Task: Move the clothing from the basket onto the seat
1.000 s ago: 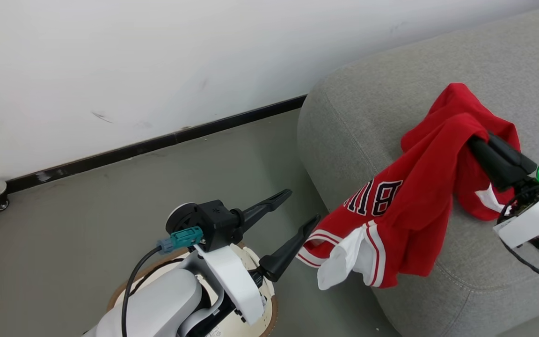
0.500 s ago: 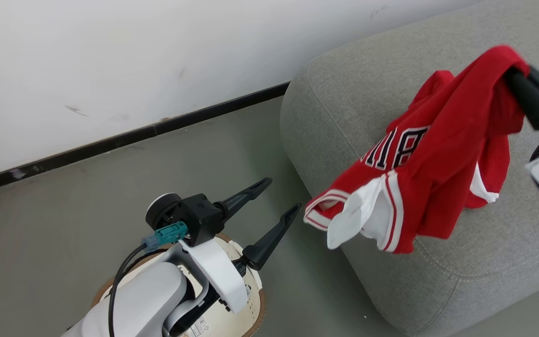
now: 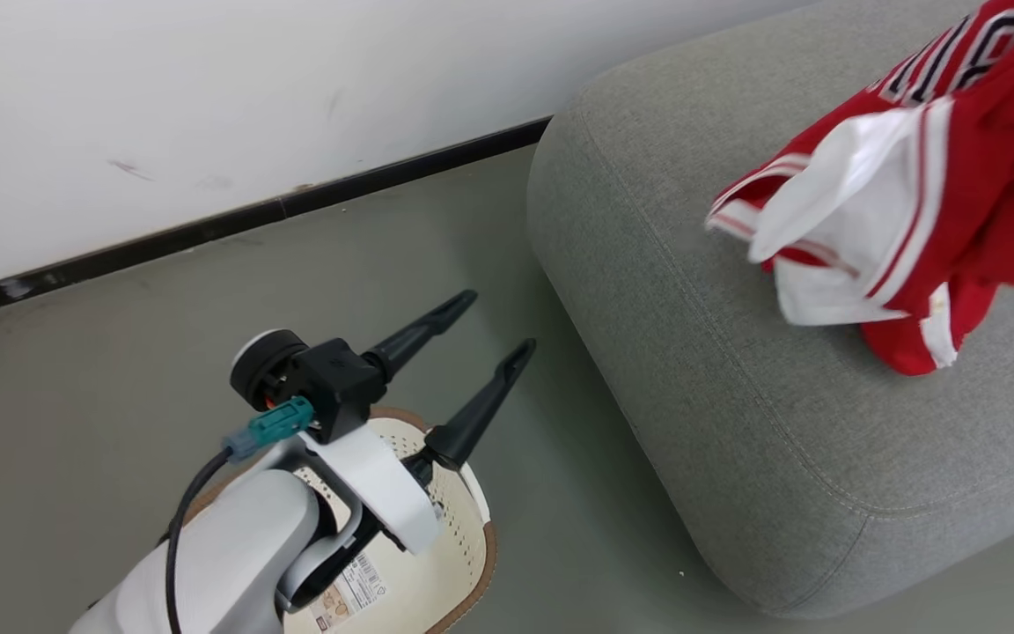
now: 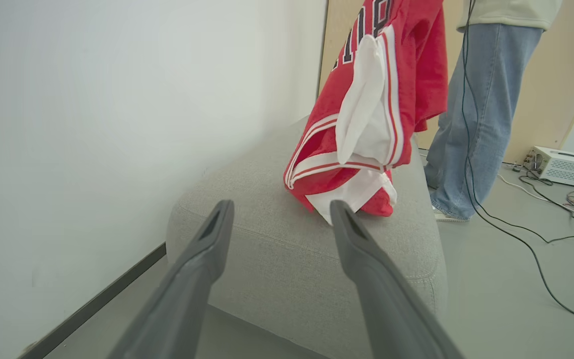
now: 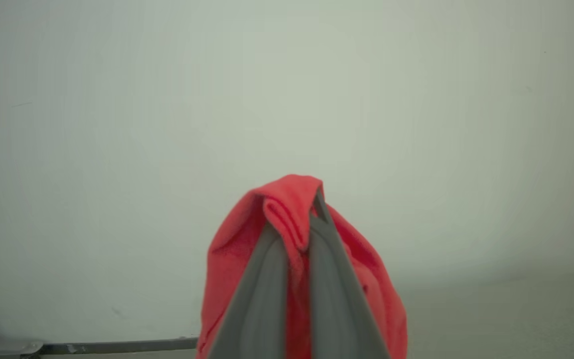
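The red clothing [image 3: 982, 176] with white trim hangs at the upper right of the head view, its lower end touching the grey seat [image 3: 692, 335]. From the left wrist the clothing [image 4: 366, 124] dangles over the seat [image 4: 277, 249]. My right gripper [image 5: 299, 234] is shut on a fold of the red clothing [image 5: 287, 209], lifted in front of the wall. My left gripper [image 3: 496, 326] is open and holds nothing, above the cream basket [image 3: 463, 555], left of the seat. In its own view the left gripper [image 4: 282, 212] points at the seat's near edge.
A white wall with a black baseboard [image 3: 252, 216] runs behind the grey floor. A person in jeans [image 4: 471, 114] stands beyond the seat, with cables [image 4: 531, 234] and a white box [image 4: 563, 167] on the floor there.
The right gripper has lifted the clothing higher and further right over the seat. The head camera has shifted as well. The left gripper stays open above the basket.
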You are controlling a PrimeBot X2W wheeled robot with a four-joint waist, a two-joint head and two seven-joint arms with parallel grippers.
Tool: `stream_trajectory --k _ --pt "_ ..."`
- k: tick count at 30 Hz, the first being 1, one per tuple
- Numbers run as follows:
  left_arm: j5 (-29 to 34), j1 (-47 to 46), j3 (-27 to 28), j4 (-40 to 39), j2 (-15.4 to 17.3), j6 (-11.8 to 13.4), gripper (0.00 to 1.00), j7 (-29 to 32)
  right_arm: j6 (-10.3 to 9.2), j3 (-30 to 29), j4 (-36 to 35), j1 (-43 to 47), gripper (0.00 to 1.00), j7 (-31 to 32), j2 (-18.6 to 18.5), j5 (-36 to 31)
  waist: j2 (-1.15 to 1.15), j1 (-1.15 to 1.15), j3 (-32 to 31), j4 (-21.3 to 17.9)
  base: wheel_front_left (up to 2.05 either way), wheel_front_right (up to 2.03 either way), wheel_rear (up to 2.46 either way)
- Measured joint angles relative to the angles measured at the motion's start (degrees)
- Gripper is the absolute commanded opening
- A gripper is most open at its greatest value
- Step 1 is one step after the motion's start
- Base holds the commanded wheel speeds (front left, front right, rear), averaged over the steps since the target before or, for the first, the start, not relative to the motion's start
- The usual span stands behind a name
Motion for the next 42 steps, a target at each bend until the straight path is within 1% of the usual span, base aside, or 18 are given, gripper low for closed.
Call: stream_trajectory --k 4,11,14,19,24,29,33,37,42 --pt "1.12 0.00 1.41 -1.23 0.63 0.71 1.00 0.00 0.00 -1.67 2.70 -3.65 0.00 1.04 -1.49 -0.99 0.00 0.00 0.98 0.41 0.00 0.00 0.00" --pt "2.64 0.01 2.58 -3.11 1.55 1.18 1.00 -0.01 0.00 -3.97 7.06 -8.10 0.00 1.77 -2.24 -2.20 0.00 0.00 2.80 1.24 0.00 0.00 0.00" --pt "3.28 0.01 2.83 -3.94 1.82 1.18 1.00 -0.01 0.00 -4.91 8.94 -9.14 0.00 1.76 -2.52 -3.07 0.00 0.00 3.57 1.65 0.00 0.00 0.00" --pt "4.31 0.01 3.13 -5.23 2.02 1.16 1.00 -0.01 0.00 -5.89 12.32 -9.92 0.00 1.69 -4.04 -4.01 0.00 0.00 4.76 2.38 0.00 0.00 0.00" --pt "5.26 0.01 3.57 -6.22 2.30 1.16 1.00 -0.25 0.00 -6.59 15.71 -9.70 0.00 1.03 -4.33 -3.94 0.00 0.00 5.91 3.04 0.00 0.00 0.00" --pt "5.84 0.01 3.86 -6.56 2.58 1.16 1.00 -0.27 0.00 -6.51 18.97 -6.16 0.00 0.26 -4.34 -3.81 0.00 0.00 6.99 3.35 0.00 0.00 0.00" --pt "6.75 0.00 4.02 -6.98 2.75 1.15 1.00 -0.43 0.00 -6.26 21.57 -2.18 0.00 -1.02 -3.55 -3.39 0.00 0.00 7.79 3.31 0.00 0.00 0.00" --pt "7.15 0.00 4.17 -7.06 2.72 1.15 1.00 -0.43 0.00 -5.83 23.62 1.22 0.00 -2.18 -2.12 -2.74 0.00 0.00 8.53 3.01 0.00 0.00 0.00" --pt "7.47 0.00 4.46 -7.32 2.45 1.14 1.00 -0.43 0.01 -3.81 25.90 6.03 0.00 -3.53 0.11 -3.19 0.00 0.00 9.32 2.45 0.00 0.00 0.00"
